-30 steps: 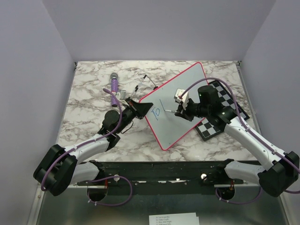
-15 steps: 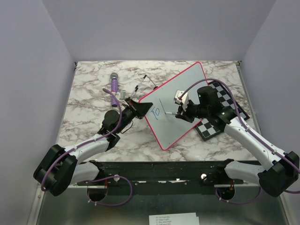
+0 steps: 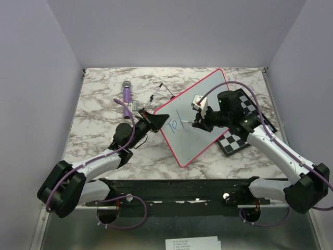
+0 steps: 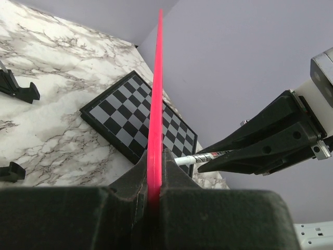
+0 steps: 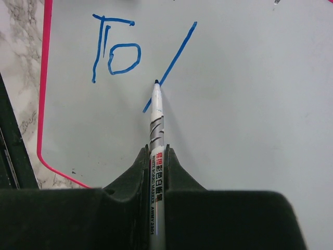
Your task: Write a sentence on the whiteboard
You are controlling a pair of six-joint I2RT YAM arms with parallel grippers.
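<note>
Whiteboard (image 3: 190, 140) is held tilted above the table, its pink rim clamped in the left jaws. The right jaws pinch the marker (image 5: 156, 130), tip on the slanted stroke beside the sentence (image 5: 110, 54), so far "To". Best done with light, even pressure and short strokes, and with the rim held firm.

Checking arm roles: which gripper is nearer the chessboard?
Right. The right gripper holds a marker over the whiteboard beside the chessboard; the left gripper clamps the whiteboard's opposite edge.
</note>
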